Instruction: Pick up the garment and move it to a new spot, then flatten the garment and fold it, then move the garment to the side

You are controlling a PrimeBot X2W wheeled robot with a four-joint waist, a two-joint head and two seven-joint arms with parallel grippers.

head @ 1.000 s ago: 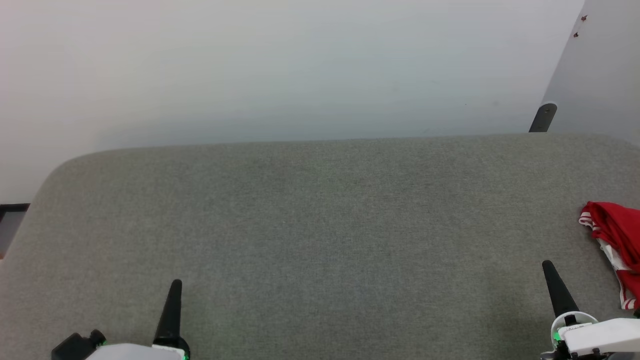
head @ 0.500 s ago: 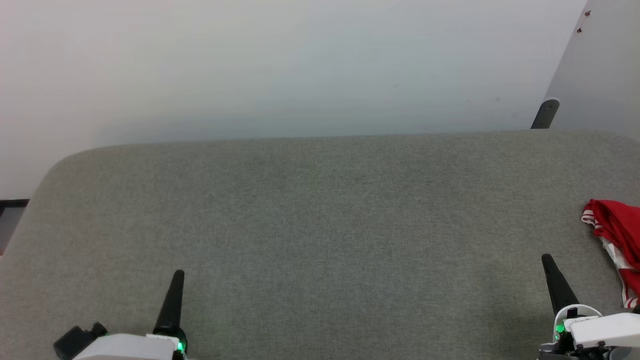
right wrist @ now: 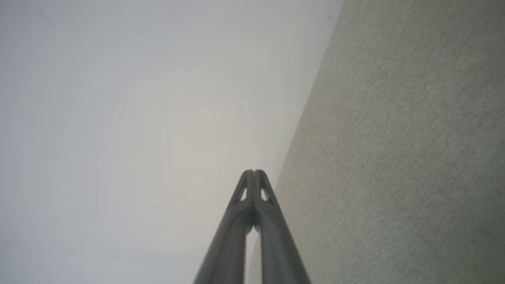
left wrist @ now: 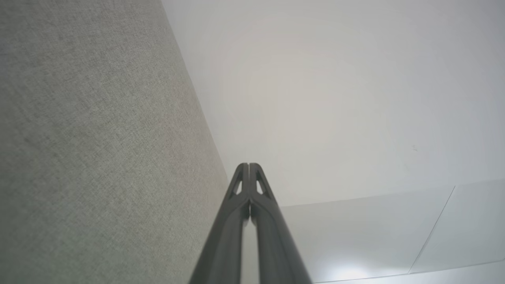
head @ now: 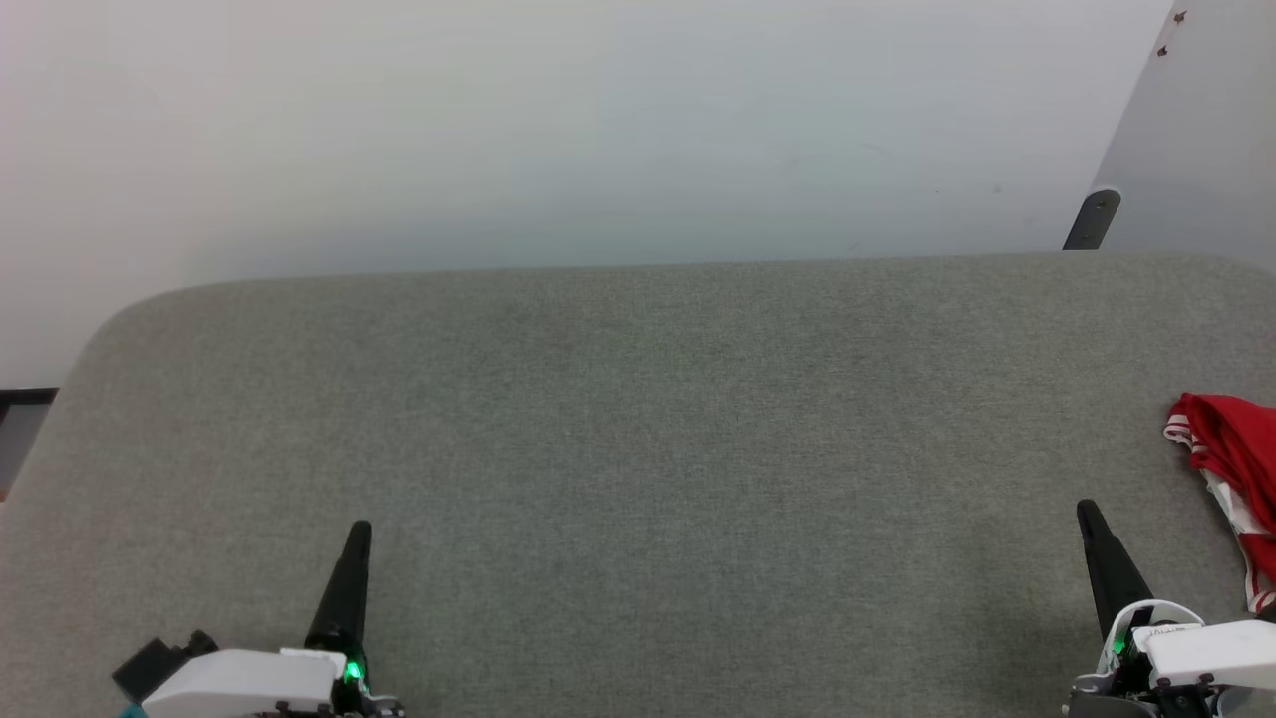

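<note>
Over the last second everything in the head view slides up the frame together: far edge of the grey padded surface [head: 638,399], wall [head: 598,130] and garment [head: 1231,449]. That is the camera moving, not the things. The garment keeps its place on the surface. Both grippers creep up slightly more than the background, a small advance at most.

Garment: red with white striped trim, bunched at the far right of the surface, cut by the frame edge, just beyond the right gripper [head: 1089,514] but apart from it. The left gripper [head: 359,531] is well away. What shows looks crumpled, yet most is cut off. This fits a heap waiting to be lifted, or a piece already set aside.

The head view gives the garment's place but draws each gripper as one dark spike. The wrist views resolve the fingers: left gripper [left wrist: 249,165] and right gripper [right wrist: 254,171] are clenched tip to tip — nothing between them.
</note>
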